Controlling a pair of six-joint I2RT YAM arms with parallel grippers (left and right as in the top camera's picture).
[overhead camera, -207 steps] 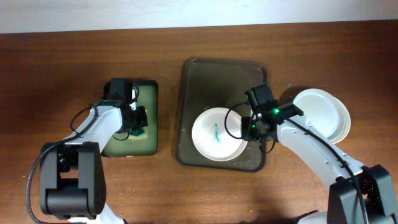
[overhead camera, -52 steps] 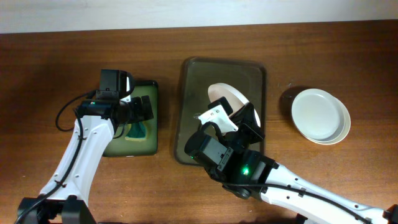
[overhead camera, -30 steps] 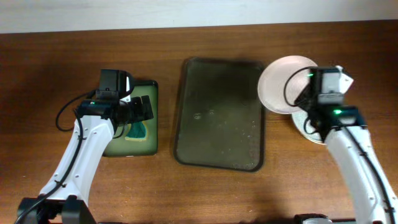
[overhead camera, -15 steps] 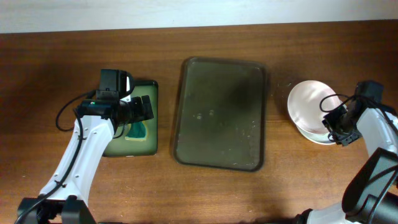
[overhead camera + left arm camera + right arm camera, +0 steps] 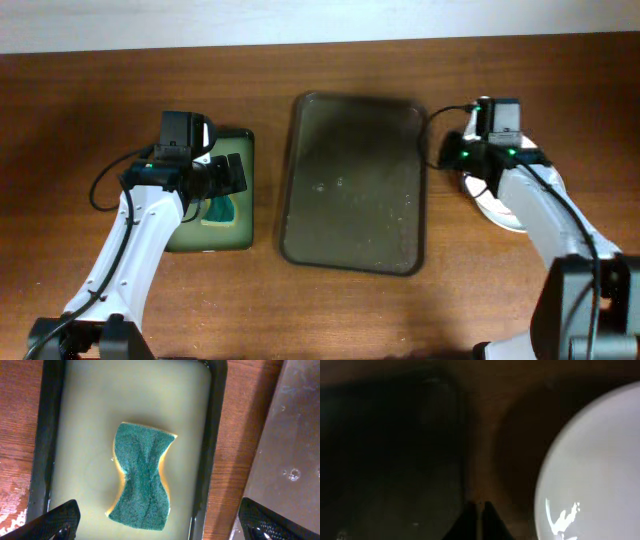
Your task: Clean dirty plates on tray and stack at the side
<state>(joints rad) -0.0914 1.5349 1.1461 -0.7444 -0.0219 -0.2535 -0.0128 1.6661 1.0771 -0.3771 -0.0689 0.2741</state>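
Note:
The white plates (image 5: pixel 492 207) sit in a stack on the table to the right of the dark olive tray (image 5: pixel 350 180), mostly covered by my right arm. My right gripper (image 5: pixel 445 158) is shut on nothing, its fingers (image 5: pixel 479 510) over bare wood between the tray's rim (image 5: pixel 385 460) and the top plate (image 5: pixel 590 460). That plate looks white with a bright glare. My left gripper (image 5: pixel 160 522) hangs open above a green sponge (image 5: pixel 145 475) and is not touching it.
The sponge lies in a small green tray (image 5: pixel 210 190), left of the big tray. The big tray's edge shows at the right of the left wrist view (image 5: pixel 295 435). Wooden table (image 5: pixel 320 310) all round; a white wall along the back.
My right gripper carried a white plate from above the big tray, let it go on the stack and shut again, and now sits between tray and plates. The left arm has risen and its gripper has opened.

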